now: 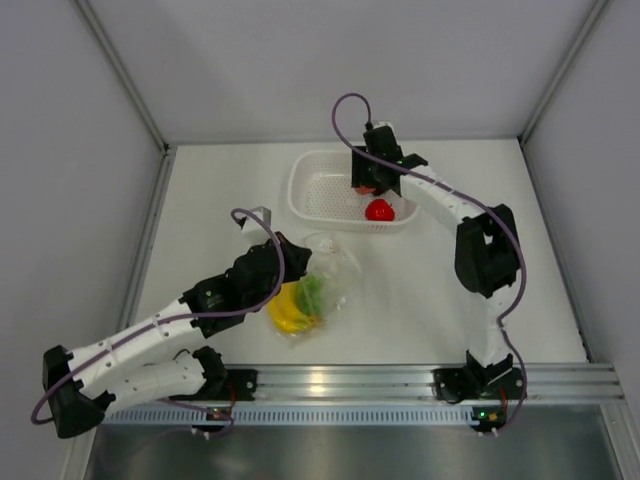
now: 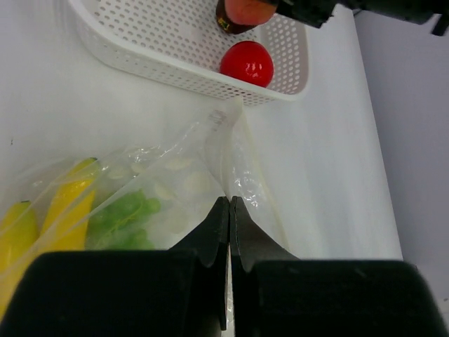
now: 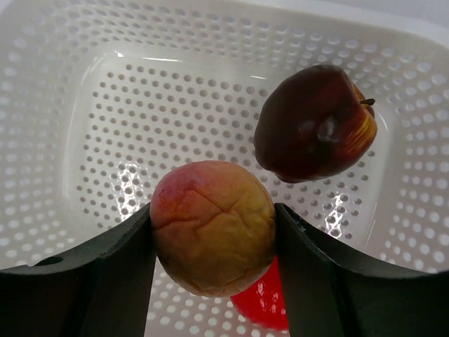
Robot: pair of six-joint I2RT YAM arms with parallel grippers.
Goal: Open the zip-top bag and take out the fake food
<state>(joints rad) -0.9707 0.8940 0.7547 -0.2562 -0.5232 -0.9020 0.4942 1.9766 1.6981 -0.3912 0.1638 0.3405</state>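
My left claw point(image 2: 229, 210) is clenched on the film of the zip-top bag point(image 2: 168, 172), which lies on the worktop point(image 1: 430, 300) holding the banana bunch point(image 1: 288, 312) and green leafy piece point(image 1: 313, 292). Farther off, my right claw point(image 3: 214, 239) grasps the orange-peach fruit point(image 3: 210, 210) over the basket point(image 1: 303, 192), above the tomato point(image 1: 379, 210) and maroon fruit point(image 3: 312, 123). Next, I judge: release it, then fetch the banana.

A white perforated basket point(image 1: 318, 186) sits on the white table point(image 1: 215, 195).

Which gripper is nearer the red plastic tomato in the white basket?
Right. The right gripper hangs just above the tomato, holding a peach-coloured fruit; the left gripper pinches the clear bag outside the basket.
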